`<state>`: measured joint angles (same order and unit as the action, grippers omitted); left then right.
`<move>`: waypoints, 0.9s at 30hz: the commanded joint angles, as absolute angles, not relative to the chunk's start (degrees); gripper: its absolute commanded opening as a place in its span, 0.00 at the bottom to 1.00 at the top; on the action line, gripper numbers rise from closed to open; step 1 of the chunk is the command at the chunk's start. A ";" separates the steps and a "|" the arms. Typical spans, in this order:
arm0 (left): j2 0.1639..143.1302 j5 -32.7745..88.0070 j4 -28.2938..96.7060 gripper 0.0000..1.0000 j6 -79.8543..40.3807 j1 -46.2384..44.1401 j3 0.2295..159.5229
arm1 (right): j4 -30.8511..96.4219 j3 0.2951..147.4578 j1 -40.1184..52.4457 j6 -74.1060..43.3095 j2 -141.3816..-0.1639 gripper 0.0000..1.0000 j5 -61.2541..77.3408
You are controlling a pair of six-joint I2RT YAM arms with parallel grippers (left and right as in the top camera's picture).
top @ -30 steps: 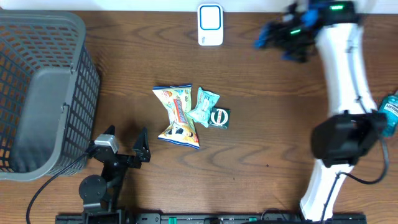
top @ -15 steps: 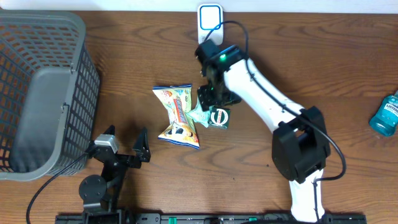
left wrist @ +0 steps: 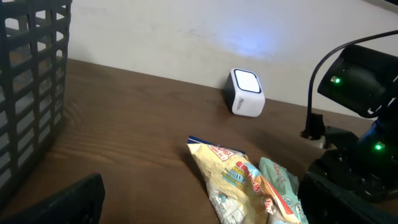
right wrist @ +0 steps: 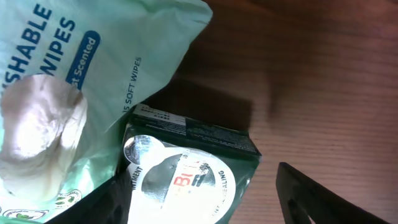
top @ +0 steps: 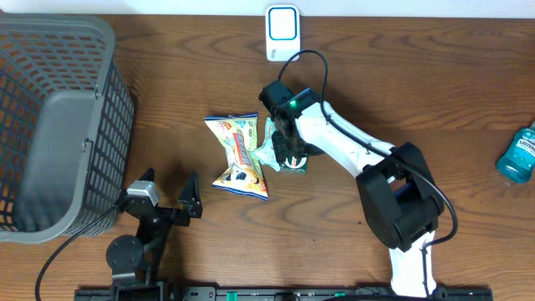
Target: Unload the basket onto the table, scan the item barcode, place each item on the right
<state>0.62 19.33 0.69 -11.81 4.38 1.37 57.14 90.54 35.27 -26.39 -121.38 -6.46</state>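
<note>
Three items lie together mid-table: a yellow snack bag (top: pixel 238 155), a mint wipes pack (top: pixel 271 138) and a dark green packet (top: pixel 299 161) with a round white label (right wrist: pixel 186 180). My right gripper (top: pixel 291 150) is lowered over the green packet. In the right wrist view that gripper (right wrist: pixel 199 196) straddles the packet, open, with bare wood showing between the packet and the right-hand finger (right wrist: pixel 323 199). The white scanner (top: pixel 282 32), lit blue, stands at the table's back edge. My left gripper (top: pixel 167 191) rests open near the front, apart from the snack bag (left wrist: pixel 239 180).
A tall grey mesh basket (top: pixel 50 117) fills the left side. A blue bottle (top: pixel 518 155) stands at the far right edge. The right arm's cable (top: pixel 301 58) loops toward the scanner (left wrist: pixel 247 92).
The right arm swung from the back right corner to the middle and came down over the green packet, its jaws narrowing. The left arm stayed still.
</note>
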 commanded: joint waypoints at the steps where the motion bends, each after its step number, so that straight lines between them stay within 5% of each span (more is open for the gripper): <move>1: 0.23 19.86 2.52 0.98 -11.70 4.21 0.27 | 56.14 88.99 35.40 -28.69 -122.54 0.71 -9.08; 12: 0.23 19.86 2.52 0.98 -11.70 4.21 0.27 | 63.66 97.45 35.40 -28.69 -122.45 0.72 -5.65; 27: 0.23 19.86 2.52 0.98 -11.70 4.21 0.27 | 55.13 91.33 36.10 -28.71 -122.58 0.72 -5.65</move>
